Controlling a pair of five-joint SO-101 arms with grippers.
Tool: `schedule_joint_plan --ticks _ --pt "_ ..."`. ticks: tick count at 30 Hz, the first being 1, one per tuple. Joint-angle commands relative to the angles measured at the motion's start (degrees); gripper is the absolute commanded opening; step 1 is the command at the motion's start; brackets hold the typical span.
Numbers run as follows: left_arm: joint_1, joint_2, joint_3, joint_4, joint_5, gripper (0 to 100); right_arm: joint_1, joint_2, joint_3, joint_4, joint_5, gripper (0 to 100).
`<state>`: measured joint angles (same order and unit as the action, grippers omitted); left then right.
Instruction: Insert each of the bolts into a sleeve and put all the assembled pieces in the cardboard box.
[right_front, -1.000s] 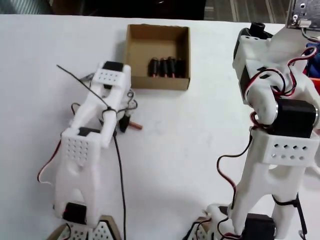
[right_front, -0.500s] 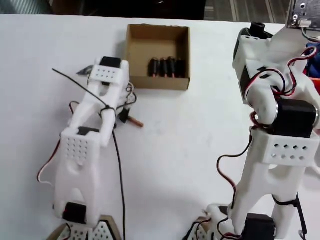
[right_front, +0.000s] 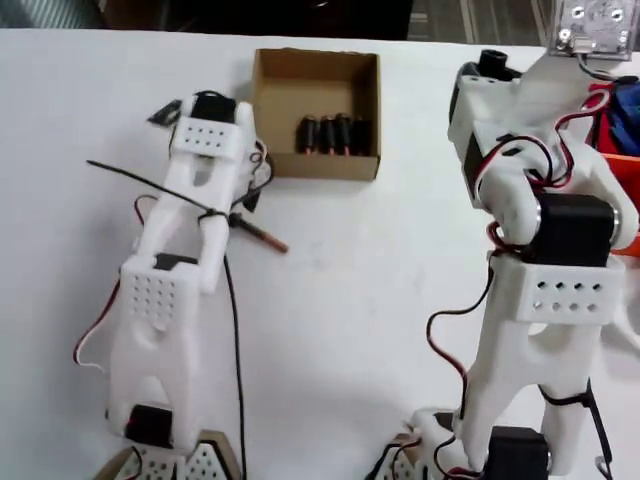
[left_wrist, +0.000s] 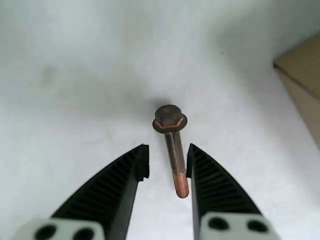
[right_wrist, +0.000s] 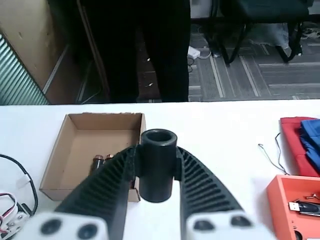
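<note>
The left gripper (left_wrist: 167, 150) held its jaws apart astride the copper-coloured hex-head bolt (left_wrist: 170, 121), which lay at seven o'clock from the brown cardboard box (right_front: 268, 110). That arm had just stretched toward twelve o'clock, seemingly releasing it. The right gripper (right_wrist: 157, 152) stayed clamped on the upright black cylindrical sleeve (right_wrist: 158, 172).

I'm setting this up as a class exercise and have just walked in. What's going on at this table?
Two robot arms are pairing bolts with sleeves. The left gripper is open, its jaws either side of a bolt lying on the table near the cardboard box. The right gripper is shut on a black sleeve, held upright above the table. Several assembled pieces already lie in the box.
</note>
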<state>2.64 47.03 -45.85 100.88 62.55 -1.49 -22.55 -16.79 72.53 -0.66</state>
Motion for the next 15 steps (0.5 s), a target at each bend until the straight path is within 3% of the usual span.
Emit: schedule_joint_plan --ticks 1,10,15 --pt "0.70 -0.26 1.10 -2.90 0.62 15 -0.84 -0.22 0.18 -1.98 -0.09 2.0" --pt "1.85 -0.26 6.64 -4.66 0.62 15 -0.57 -0.57 0.26 -2.24 -0.09 2.0" --pt "1.85 -0.26 12.53 -14.59 0.62 15 -0.48 -0.66 0.26 -2.24 -0.09 2.0"
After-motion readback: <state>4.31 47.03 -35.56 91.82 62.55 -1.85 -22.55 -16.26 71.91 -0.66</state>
